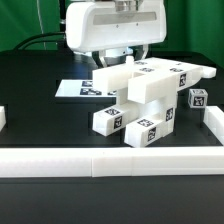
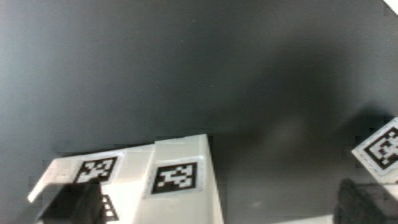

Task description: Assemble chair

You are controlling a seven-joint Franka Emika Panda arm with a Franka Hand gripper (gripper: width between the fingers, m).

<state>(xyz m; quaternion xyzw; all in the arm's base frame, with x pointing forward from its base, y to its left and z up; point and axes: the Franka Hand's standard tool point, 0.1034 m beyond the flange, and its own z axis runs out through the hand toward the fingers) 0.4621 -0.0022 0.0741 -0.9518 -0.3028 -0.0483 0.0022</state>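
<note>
End effector [image 1: 128,58], fingers spread wide, empty, just above the stacked chair pieces [image 1: 150,95].

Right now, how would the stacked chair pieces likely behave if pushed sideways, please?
The chair pieces look like rigid blocky plastic, so probably stiff. They lean on one another, so the stack may topple or shift. Flat faces suggest no rolling.
</note>
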